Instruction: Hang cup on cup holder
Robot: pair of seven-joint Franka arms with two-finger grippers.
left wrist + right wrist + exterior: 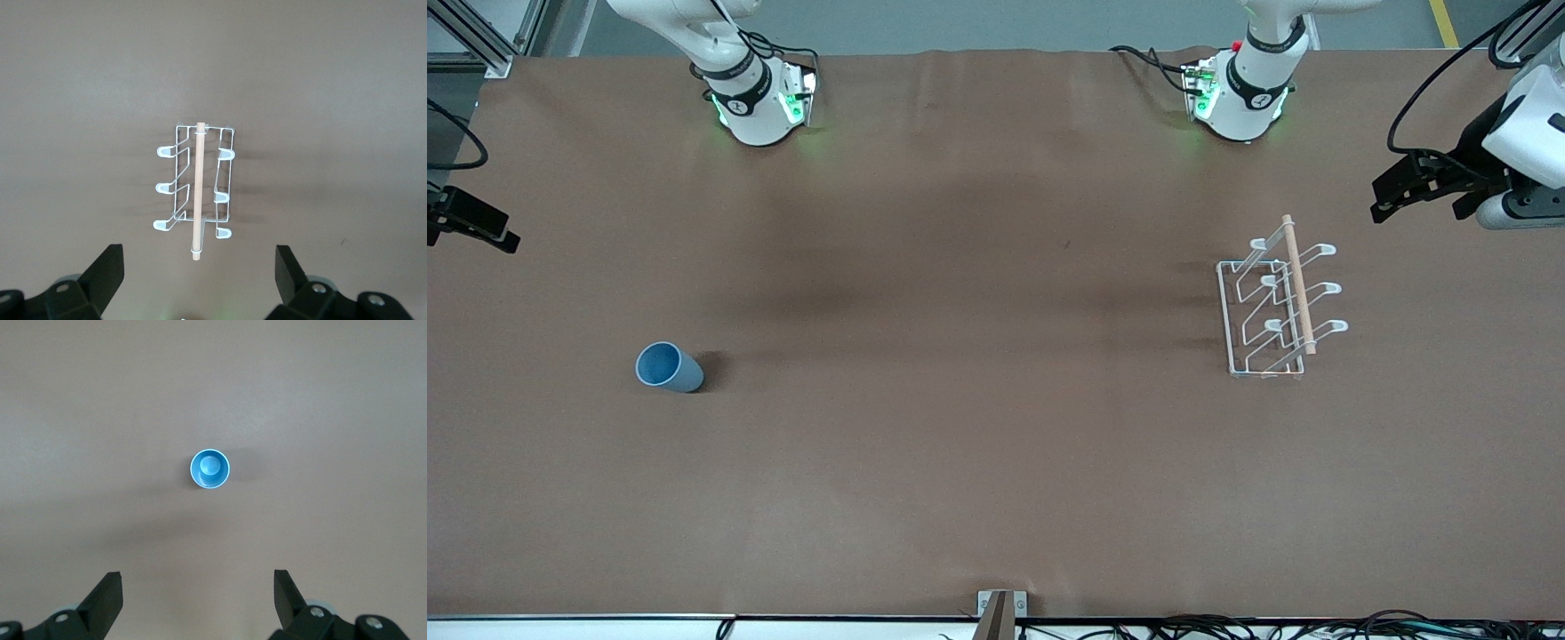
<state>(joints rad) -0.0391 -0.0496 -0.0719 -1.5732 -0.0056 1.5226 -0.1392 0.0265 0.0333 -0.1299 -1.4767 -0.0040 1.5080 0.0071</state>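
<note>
The light-blue cup (669, 367) stands upright, mouth up, on the brown table toward the right arm's end; the right wrist view looks straight down into the cup (210, 469). The cup holder (1278, 302), a white wire rack with looped prongs and a wooden rod on top, stands toward the left arm's end and also shows in the left wrist view as the cup holder (197, 190). My left gripper (1418, 203) hangs high near the rack, open and empty (199, 267). My right gripper (463, 227) hovers high at the table's edge, open and empty (198, 587).
The brown table cover (978, 373) is bare between cup and rack. Both arm bases (760, 98) stand along the table edge farthest from the front camera. A small metal bracket (1000, 609) sits at the nearest edge, with cables beside it.
</note>
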